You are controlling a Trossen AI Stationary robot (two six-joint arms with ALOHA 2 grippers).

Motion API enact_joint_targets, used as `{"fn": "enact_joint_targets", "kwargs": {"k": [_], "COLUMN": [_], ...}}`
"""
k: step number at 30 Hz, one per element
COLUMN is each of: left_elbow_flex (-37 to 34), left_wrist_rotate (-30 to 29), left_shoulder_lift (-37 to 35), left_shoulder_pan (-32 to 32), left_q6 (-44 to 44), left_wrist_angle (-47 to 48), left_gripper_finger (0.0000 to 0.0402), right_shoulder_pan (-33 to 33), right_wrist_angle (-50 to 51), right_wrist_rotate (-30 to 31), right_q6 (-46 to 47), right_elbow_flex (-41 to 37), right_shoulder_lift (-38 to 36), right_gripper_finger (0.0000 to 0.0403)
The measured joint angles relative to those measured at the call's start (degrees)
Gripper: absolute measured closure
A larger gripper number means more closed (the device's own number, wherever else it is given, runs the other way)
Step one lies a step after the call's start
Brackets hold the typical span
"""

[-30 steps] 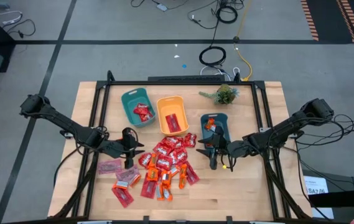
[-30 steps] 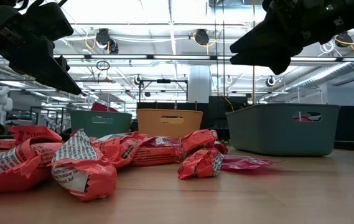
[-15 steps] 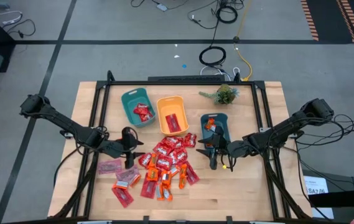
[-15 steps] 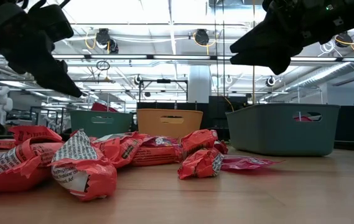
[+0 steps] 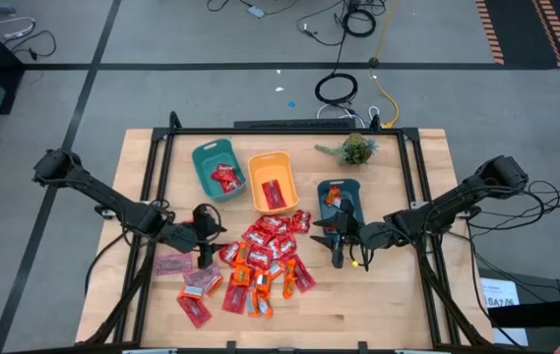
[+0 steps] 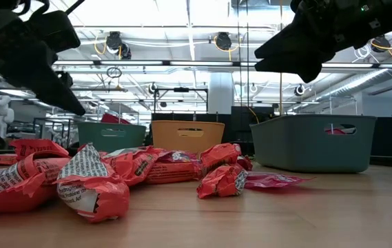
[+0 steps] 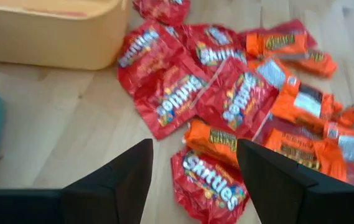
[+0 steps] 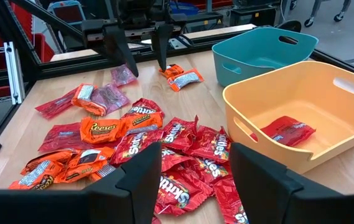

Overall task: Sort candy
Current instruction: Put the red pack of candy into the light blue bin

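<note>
Two dark, slender jointed arms — black cables trailing, tapered matte fingers.

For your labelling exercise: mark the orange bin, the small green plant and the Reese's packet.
orange bin [image 8: 341,109], right wrist view, on its far inner wall.
small green plant [image 5: 356,149], high view, on its leaves.
Reese's packet [image 8: 102,130], right wrist view, on its printed face.

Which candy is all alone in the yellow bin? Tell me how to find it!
Find the orange-yellow bin in the middle of the row of three bins on the wooden table. One flat red candy lies inside; unlike the heaped pile nearby, nothing touches it.
</note>
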State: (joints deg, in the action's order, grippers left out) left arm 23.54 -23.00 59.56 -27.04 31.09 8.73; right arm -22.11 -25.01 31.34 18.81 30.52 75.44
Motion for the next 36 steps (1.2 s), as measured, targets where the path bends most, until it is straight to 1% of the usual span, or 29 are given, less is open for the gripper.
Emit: {"fn": "enact_joint_targets", "kwargs": {"k": [7,12,19,29,32,34,36], "left_elbow_flex": [4.38,7.26,7.44,7.56,7.66,7.66,7.64], "left_wrist_rotate": [-0.65,-0.45,5.96,4.82,4.67,4.65,4.67], "left_shoulder_lift": [6.42,11.14,16.53,23.57,24.72,24.86,24.72], "left_shoulder_pan": [-2.65,-2.74,-2.74,-2.01,-1.95,-1.91,-1.91], "left_q6": [0.14,0.09,0.09,0.06,0.09,0.09,0.09], "left_wrist_angle": [3.28,4.3,5.95,5.15,4.78,4.7,4.68], "left_gripper_finger": [0.0159,0.0159,0.0159,0.0159,0.0159,0.0164,0.018], "right_shoulder_pan": [-0.02,-0.02,-0.02,-0.02,-0.02,-0.02,-0.02], "right_wrist_angle": [0.01,0.02,0.02,0.02,0.03,0.02,0.03], "right_wrist_rotate": [-0.18,-0.18,-0.18,-0.18,-0.18,-0.18,-0.18], "right_q6": [0.0,0.0,0.0,0.0,0.0,0.0,0.0], "right_elbow_flex": [0.0,0.0,0.0,0.0,0.0,0.0,0.0], "right_shoulder_lift": [0.0,0.02,0.02,0.02,0.02,0.02,0.02], "right_gripper_finger": [0.0222,0.0222,0.0222,0.0222,0.0222,0.0222,0.0222]}}
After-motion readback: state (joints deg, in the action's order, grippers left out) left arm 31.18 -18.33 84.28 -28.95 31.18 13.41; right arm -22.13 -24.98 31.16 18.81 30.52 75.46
